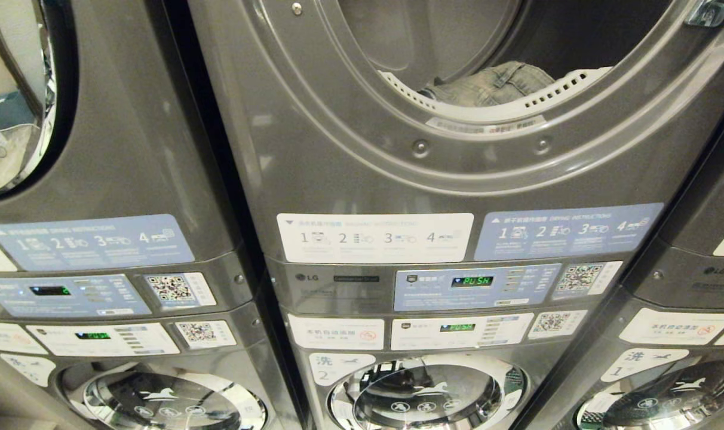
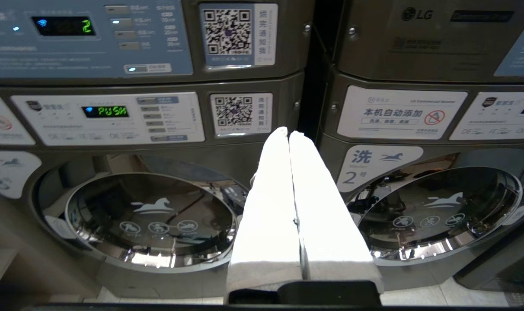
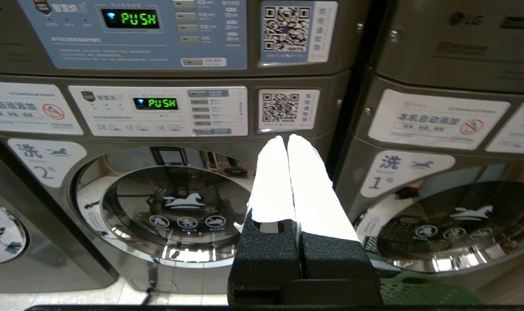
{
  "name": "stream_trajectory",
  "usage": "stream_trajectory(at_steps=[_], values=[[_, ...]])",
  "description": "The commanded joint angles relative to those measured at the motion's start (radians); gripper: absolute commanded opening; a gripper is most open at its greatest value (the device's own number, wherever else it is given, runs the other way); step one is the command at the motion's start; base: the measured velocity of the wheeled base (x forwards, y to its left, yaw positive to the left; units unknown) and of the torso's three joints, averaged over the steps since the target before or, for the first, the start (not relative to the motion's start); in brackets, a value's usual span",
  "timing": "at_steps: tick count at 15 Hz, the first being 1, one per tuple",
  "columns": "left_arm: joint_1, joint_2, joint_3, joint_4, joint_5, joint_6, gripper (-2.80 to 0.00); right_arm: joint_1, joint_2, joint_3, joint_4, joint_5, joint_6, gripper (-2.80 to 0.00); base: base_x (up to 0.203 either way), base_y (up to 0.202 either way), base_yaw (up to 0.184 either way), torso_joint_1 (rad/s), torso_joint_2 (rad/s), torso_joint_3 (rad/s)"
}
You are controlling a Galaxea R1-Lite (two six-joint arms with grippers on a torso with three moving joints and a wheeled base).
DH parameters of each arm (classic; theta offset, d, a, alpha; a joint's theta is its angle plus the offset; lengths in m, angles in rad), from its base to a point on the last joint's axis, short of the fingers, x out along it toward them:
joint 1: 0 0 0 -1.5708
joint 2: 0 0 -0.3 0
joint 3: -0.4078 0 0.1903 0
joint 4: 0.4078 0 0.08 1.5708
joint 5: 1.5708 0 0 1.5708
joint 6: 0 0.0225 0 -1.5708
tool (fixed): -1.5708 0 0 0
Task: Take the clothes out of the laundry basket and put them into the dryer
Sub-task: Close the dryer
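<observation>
- Low before the washer doors, left gripper (image 2: 289, 134): white fingers pressed together, nothing between them, touching nothing.
- Right gripper (image 3: 286, 139): fingers likewise closed and empty, level with the washer (image 3: 175, 207) front.
- Dryer (image 1: 457, 89) door open; grey denim clothes (image 1: 487, 83) lie crumpled inside the drum, just behind the white perforated lip.
- Green laundry basket (image 3: 417, 293) partly visible beside the right gripper.

Grey stacked laundry machines in a row. Blue instruction sticker (image 1: 568, 230) and white instruction sticker (image 1: 375, 237) sit side by side above the control panels. Green PUSH display (image 1: 472, 280) is lit. QR code labels (image 1: 579, 278) sit beside the panels. Washer doors (image 1: 428, 394) below are chrome-rimmed, marked with horse logos. Left neighbour's display (image 2: 63, 26) reads 2.
</observation>
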Motion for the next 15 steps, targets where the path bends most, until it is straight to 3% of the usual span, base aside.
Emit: stream_trajectory(at_steps=[1,4,15], values=[[-0.001,-0.002,0.002,0.000,0.000,0.002,-2.80,0.000,-0.001,0.000,0.000,0.000,0.001,-2.80,0.000,0.000,0.000,0.000,0.00,0.000],[-0.001,-0.002,0.002,0.000,0.000,0.001,-2.80,0.000,-0.001,0.000,0.000,0.000,0.001,-2.80,0.000,-0.074,0.009,0.002,0.00,0.002],[-0.001,-0.002,0.002,0.000,0.000,0.002,-2.80,0.000,-0.001,-0.002,0.002,-0.002,-0.008,-2.80,0.000,-0.193,0.002,0.002,0.00,0.003]])
